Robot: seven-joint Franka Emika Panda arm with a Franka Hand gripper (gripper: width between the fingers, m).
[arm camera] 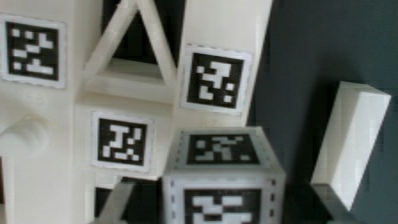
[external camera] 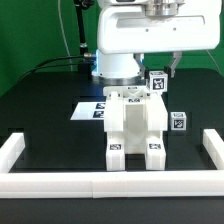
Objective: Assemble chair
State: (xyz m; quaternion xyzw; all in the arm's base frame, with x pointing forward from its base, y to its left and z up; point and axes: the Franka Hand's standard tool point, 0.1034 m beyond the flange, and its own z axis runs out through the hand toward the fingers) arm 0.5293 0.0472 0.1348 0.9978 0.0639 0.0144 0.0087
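My pincer (external camera: 168, 70) hangs over the matte white blocky plastic chair (external camera: 135, 125). A separate tagged white cube sits between my fingers. My jaws are holding it.

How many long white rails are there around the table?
3. The left rail lies on the exterior view's left, the right rail on its right, the front rail runs across nearest the camera. Another may be hidden behind.
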